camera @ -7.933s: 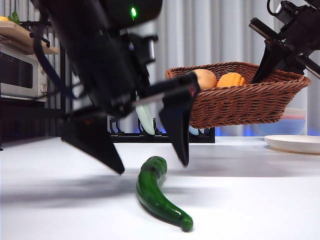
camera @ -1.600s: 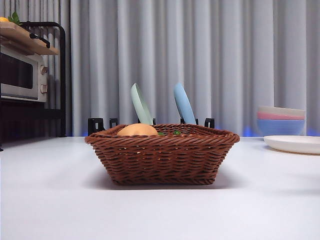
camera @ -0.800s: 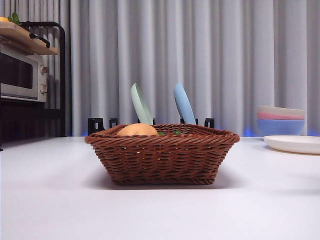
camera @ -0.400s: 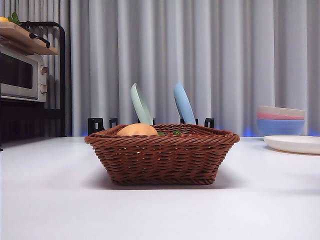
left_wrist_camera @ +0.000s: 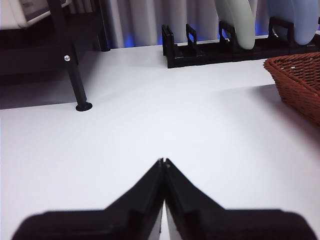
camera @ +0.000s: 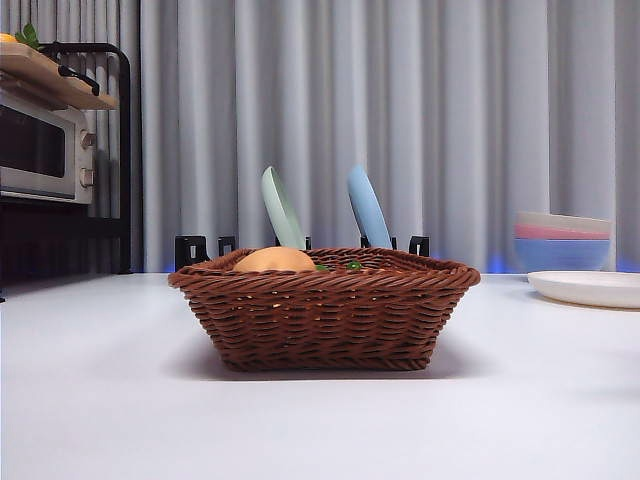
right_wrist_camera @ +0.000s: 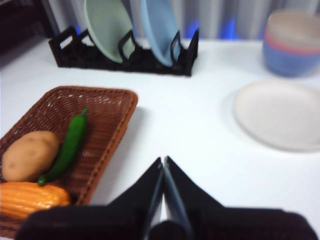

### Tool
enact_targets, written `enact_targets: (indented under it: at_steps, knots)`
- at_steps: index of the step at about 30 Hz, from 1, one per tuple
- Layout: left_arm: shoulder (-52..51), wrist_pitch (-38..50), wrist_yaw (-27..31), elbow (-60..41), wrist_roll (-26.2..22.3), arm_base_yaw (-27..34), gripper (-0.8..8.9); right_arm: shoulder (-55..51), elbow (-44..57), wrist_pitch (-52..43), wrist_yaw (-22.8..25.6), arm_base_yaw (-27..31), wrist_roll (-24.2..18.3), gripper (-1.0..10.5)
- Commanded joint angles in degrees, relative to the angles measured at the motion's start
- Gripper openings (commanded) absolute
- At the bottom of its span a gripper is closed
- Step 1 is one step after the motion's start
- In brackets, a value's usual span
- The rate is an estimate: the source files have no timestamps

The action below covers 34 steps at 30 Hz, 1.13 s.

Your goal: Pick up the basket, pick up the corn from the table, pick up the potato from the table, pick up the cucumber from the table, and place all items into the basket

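Note:
The brown wicker basket (camera: 325,305) stands on the white table (camera: 320,430), centred in the front view. Inside it lie the tan potato (right_wrist_camera: 30,155), the green cucumber (right_wrist_camera: 67,146) and the orange corn (right_wrist_camera: 27,199); from the front only the potato's top (camera: 275,260) and a bit of green show above the rim. My right gripper (right_wrist_camera: 163,162) is shut and empty, hovering beside the basket (right_wrist_camera: 107,107). My left gripper (left_wrist_camera: 163,162) is shut and empty over bare table, with the basket's edge (left_wrist_camera: 297,82) off to one side.
A black dish rack (camera: 300,246) with a pale green and a blue plate stands behind the basket. Stacked bowls (camera: 562,241) and a white plate (camera: 585,288) sit at the right. A microwave on a black stand (camera: 45,150) is at the left.
Since about eight seconds ago the arms have left the front view and the basket, then held in the air, stands on the table with the cucumber inside. Nothing in the front view moved over the last two seconds.

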State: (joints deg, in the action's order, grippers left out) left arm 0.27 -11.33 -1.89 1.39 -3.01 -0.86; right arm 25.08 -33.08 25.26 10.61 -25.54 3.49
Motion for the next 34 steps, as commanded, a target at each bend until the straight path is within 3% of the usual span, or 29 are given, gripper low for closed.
enact_targets:
  at_steps: [1,4,9,19,29,34]
  knots:
    - [-0.2,0.2,0.3,-0.9,-0.4,0.2,-0.03,-2.6,3.3,-1.7,-7.6,6.4,-5.8,0.0]
    - [-0.2,0.2,0.3,-0.9,-0.4,0.2,-0.03,-6.7,8.4,-6.9,-13.2,12.3,-7.6,0.0]
    - [-0.2,0.2,0.3,-0.9,-0.4,0.2,-0.03,-13.9,18.3,-16.9,-19.5,17.5,-10.0,0.0]
    - [-0.2,0.2,0.3,-0.9,-0.4,0.2,-0.03,-24.7,29.5,-18.4,-19.7,18.8,-9.9,0.0]
    - [-0.2,0.2,0.3,-0.9,-0.4,0.2,-0.03,-25.0,32.7,-15.4,-19.6,18.8,-8.5,0.0]
    - [-0.2,0.2,0.3,-0.9,-0.4,0.2,-0.03,-25.0,32.7,-15.4,-19.5,18.8,-4.7,0.0]
